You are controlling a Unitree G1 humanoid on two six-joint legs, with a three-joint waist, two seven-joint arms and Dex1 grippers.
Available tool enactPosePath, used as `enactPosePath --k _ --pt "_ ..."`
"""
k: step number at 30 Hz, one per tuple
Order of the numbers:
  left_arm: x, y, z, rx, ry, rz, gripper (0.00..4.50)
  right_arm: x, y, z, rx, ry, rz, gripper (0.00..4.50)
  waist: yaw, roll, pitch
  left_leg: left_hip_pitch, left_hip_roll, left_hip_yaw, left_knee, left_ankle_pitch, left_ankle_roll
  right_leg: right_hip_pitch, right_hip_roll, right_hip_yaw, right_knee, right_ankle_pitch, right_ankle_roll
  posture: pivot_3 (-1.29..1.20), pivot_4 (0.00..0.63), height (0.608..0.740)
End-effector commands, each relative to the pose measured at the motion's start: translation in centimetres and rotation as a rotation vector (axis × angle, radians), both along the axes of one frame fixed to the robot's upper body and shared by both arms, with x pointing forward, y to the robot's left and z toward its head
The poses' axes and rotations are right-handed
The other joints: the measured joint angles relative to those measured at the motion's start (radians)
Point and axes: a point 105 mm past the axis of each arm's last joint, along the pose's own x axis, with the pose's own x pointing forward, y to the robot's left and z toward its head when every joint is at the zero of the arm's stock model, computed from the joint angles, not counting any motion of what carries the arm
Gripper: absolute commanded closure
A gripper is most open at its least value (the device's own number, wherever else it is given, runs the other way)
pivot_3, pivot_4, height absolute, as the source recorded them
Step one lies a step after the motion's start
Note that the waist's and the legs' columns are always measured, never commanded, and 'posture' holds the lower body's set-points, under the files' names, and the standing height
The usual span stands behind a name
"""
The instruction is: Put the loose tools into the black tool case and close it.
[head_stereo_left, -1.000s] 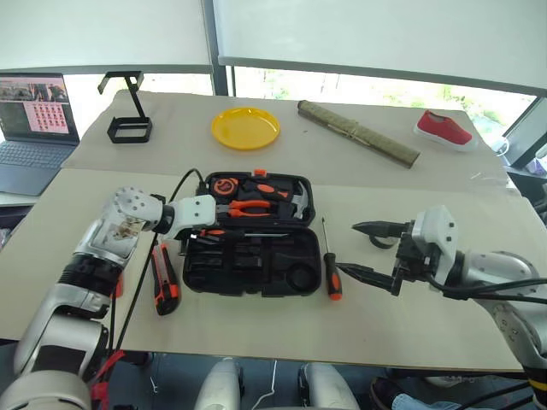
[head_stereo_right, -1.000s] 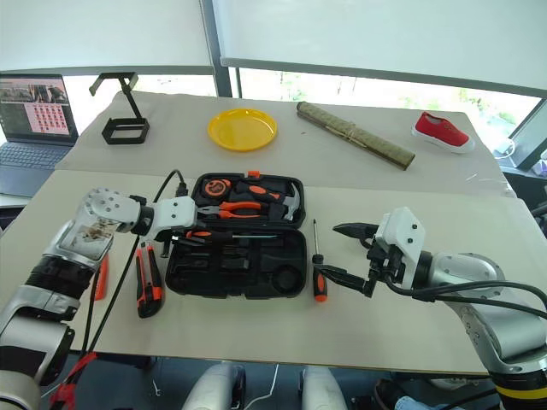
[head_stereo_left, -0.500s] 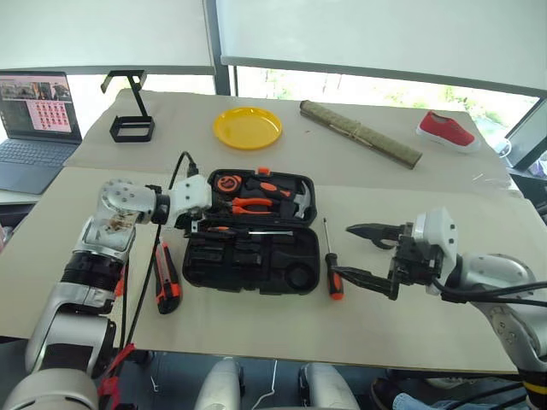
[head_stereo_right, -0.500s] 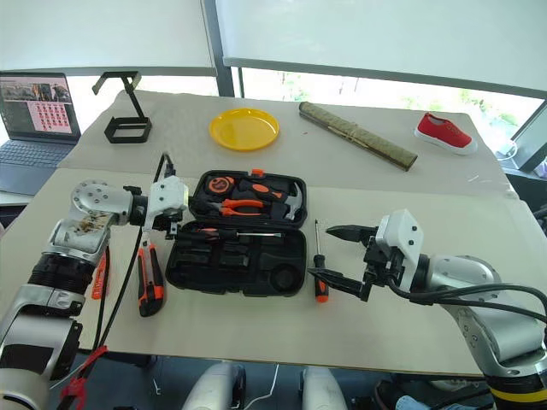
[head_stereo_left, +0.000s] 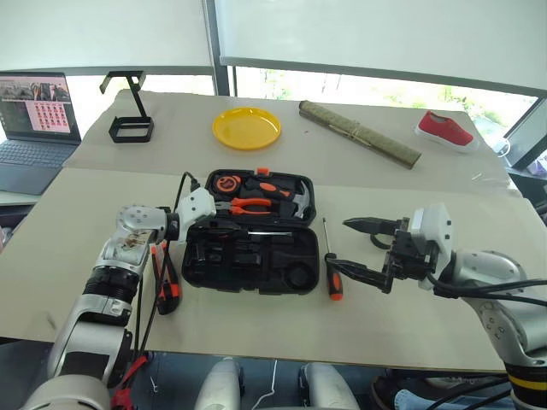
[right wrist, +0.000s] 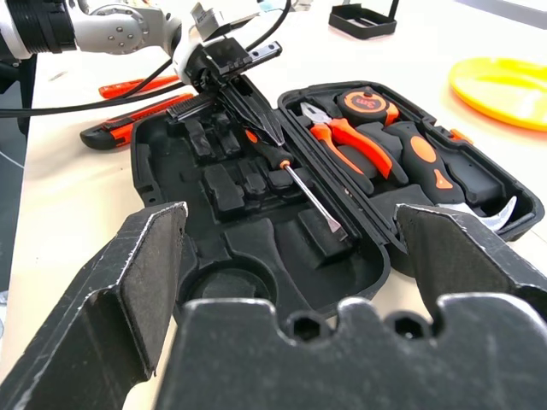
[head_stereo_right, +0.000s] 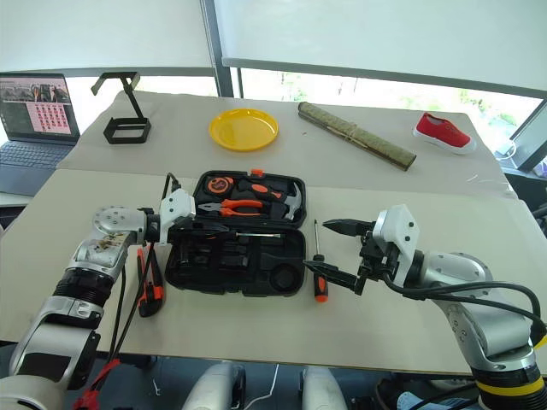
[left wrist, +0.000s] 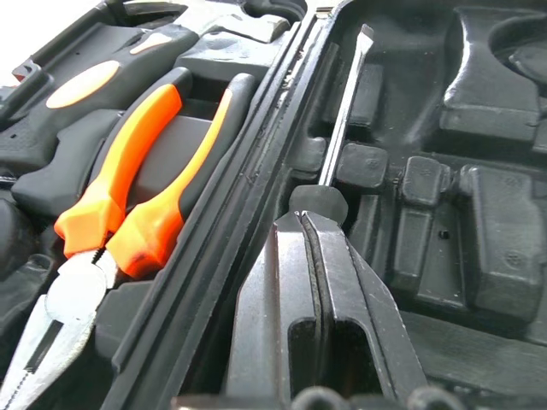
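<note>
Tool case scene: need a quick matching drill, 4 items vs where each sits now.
Items:
1. utility knife
2. loose screwdriver
3. pliers
4. yellow plate

Places:
A. in the case's far half
B. on the table right of the tool case
C. far table, behind the case
D. on the table left of the case

Pairs: 1-D, 2-B, 3-A, 4-C

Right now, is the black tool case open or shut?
Open. The black tool case lies spread flat on the table; its moulded recesses face up, and the pliers and one screwdriver lie inside it.
</note>
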Motion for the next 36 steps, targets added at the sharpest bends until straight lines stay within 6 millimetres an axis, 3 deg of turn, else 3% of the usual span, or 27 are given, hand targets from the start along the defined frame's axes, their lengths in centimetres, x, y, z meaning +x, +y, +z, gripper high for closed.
enactPosePath --k 1,8,14,16,19,20,22,26,29,32,33,36 --pt "-0.9 0.1 -2.8 0.066 0.071 -0.012 4.45 -0.1 0.0 0.7 0.012 -0.048 -0.004 0.00 0.000 0.000 0.000 0.001 0.000 0.000 0.000 0.000 0.000 0.001 0.000 0.000 0.000 0.000 0.000 0.00 0.150 0.740" --pt "-1.1 -0.3 -4.5 0.073 0.108 0.003 4.45 0.5 -0.7 -0.5 0.007 -0.024 -0.099 0.00 0.006 0.004 -0.003 0.004 -0.001 0.000 0.000 0.000 0.000 0.005 -0.001 0.000 -0.001 0.000 0.000 0.00 0.150 0.740" --pt "-1.1 1.4 -4.3 0.098 0.099 0.022 4.45 0.0 -1.7 -1.0 0.004 -0.005 -0.171 0.00 0.008 0.009 -0.007 0.005 -0.001 0.000 0.000 0.000 0.000 0.005 -0.001 0.000 -0.001 0.000 0.001 0.00 0.150 0.740" --pt "-1.0 1.5 -3.3 0.045 0.064 0.008 4.45 -0.2 -2.2 -1.1 0.009 -0.004 -0.207 0.00 0.003 0.010 -0.007 0.005 -0.001 0.000 0.000 0.000 0.000 0.005 0.000 0.000 -0.001 0.000 0.001 0.00 0.150 0.740" --pt "-1.0 1.7 -0.3 -0.129 0.004 -0.007 4.45 -0.8 -3.0 -0.7 0.058 0.006 -0.269 0.00 -0.010 0.011 -0.008 0.005 0.000 0.001 -0.001 0.000 0.000 0.005 0.000 0.001 0.000 0.000 0.001 0.00 0.150 0.740" --pt "-1.2 2.8 1.5 -0.208 -0.003 -0.002 4.45 -1.6 -3.7 -0.9 0.076 0.044 -0.298 0.00 -0.012 0.011 -0.008 0.005 0.001 0.001 -0.001 0.000 0.000 0.004 0.001 0.001 0.000 0.000 0.001 0.00 0.150 0.740" --pt "-3.1 5.7 4.1 -0.232 -0.010 -0.038 3.65 -4.2 -4.7 -2.2 0.066 0.156 -0.340 0.00 -0.012 0.010 -0.007 0.002 0.001 0.000 -0.001 0.000 0.000 0.002 0.002 0.001 0.000 0.000 0.000 0.00 0.150 0.740" --pt "-6.0 8.4 5.4 -0.235 0.003 -0.068 2.23 -6.4 -5.8 -3.9 0.056 0.228 -0.452 0.00 -0.013 0.010 -0.007 -0.002 0.003 -0.003 -0.003 0.000 0.000 -0.002 0.004 0.001 -0.001 0.000 0.000 0.00 0.150 0.740" --pt "-8.4 9.8 4.8 -0.204 0.033 -0.074 1.16 -7.3 -6.0 -5.4 0.017 0.276 -0.560 0.00 -0.010 0.014 -0.008 0.004 0.002 -0.003 -0.003 0.000 0.000 0.004 -0.002 0.003 -0.002 -0.001 0.002 0.00 0.150 0.740" --pt "-10.1 10.3 3.3 -0.178 0.088 -0.069 0.20 -6.8 -5.2 -6.2 -0.001 0.318 -0.616 0.00 -0.010 0.012 -0.008 0.007 0.003 -0.002 -0.004 0.000 0.000 0.005 -0.002 0.005 -0.002 -0.001 0.002 0.00 0.150 0.740" --pt "-10.6 10.5 3.0 -0.175 0.099 -0.066 0.02 -6.5 -4.7 -6.2 0.011 0.320 -0.615 0.00 -0.011 0.010 -0.007 0.007 0.003 -0.001 -0.004 0.000 0.000 0.004 -0.001 0.005 -0.002 -0.001 0.002 0.00 0.150 0.740" --pt "-11.0 10.5 2.6 -0.182 0.098 -0.064 0.02 -5.3 -3.9 -6.1 0.002 0.303 -0.626 0.00 -0.009 0.009 -0.007 0.006 0.003 -0.001 -0.004 0.000 0.000 0.003 -0.001 0.005 -0.002 -0.001 0.001 0.00 0.150 0.740"
